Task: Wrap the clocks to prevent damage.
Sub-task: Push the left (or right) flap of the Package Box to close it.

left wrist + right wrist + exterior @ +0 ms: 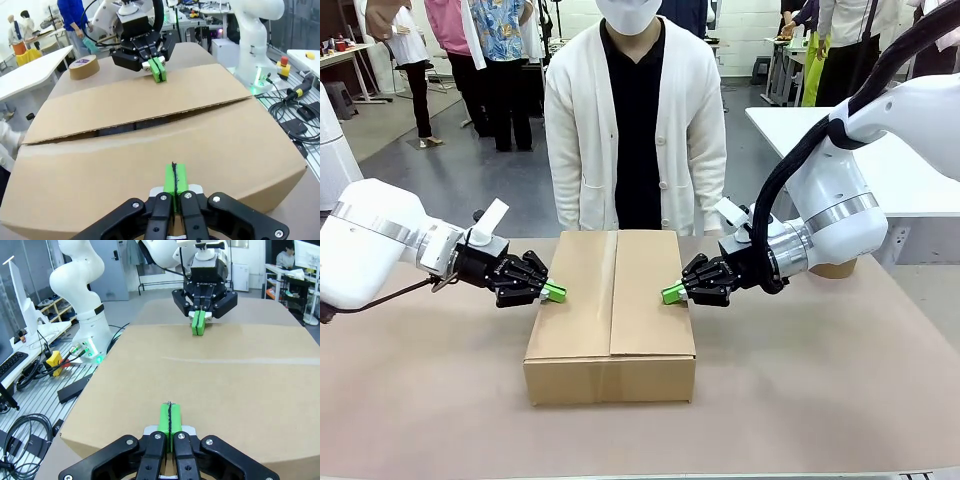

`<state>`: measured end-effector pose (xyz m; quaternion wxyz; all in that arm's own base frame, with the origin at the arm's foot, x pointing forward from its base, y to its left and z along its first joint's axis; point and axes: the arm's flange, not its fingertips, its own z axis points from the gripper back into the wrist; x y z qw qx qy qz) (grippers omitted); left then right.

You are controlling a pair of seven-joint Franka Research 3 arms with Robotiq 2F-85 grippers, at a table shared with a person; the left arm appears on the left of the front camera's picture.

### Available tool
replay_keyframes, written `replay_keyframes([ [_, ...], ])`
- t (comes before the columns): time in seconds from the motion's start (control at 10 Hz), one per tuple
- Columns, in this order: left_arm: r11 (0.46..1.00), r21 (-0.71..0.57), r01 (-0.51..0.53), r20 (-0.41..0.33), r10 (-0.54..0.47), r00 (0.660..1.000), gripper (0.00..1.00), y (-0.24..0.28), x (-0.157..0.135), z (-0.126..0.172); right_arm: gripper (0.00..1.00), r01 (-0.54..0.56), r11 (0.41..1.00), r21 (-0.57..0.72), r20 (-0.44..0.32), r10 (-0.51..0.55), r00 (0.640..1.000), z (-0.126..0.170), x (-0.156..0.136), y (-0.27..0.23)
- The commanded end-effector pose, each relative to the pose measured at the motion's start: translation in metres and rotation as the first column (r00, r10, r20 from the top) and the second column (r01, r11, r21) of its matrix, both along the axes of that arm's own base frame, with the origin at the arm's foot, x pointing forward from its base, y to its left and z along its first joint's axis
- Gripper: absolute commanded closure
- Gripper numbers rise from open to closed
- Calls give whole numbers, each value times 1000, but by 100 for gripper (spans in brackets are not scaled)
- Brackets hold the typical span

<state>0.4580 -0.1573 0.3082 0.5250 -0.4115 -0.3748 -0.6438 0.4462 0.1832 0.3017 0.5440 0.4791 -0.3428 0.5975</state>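
Clocks hidden, cardboard box [610, 300] flaps folded shut

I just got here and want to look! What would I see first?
A brown cardboard box sits mid-table, flaps down. The left gripper and the right gripper, both shut, poke their green tips onto its top from opposite sides. A person in a white cardigan stands behind it.

1. Brown cardboard box [610, 320] sits mid-table, both top flaps folded down; a narrow gap runs along their seam in the left wrist view;
2. Brown tape roll [84, 67] lies flat on the table near the box, apart from it;
3. Pinkish-brown table [420, 400] carries both;
4. A person [635, 130] in a white cardigan over black stands at the far edge, behind the box;
5. Dark cables [25, 440] lie coiled beside the table.
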Motion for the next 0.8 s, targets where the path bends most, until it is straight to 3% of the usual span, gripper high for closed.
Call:
replay_keyframes([
  [0.0, 981, 190, -40, 53, 30, 998, 100, -8, -3, -35, 99, 7, 1000, -7, -5, -7, 1000, -5, -1, 1],
  [0.7, 931, 364, -41, 95, 7, 995, 100, -10, -7, -36, 99, 7, 1000, -7, -5, -7, 1000, -5, -1, 1],
])
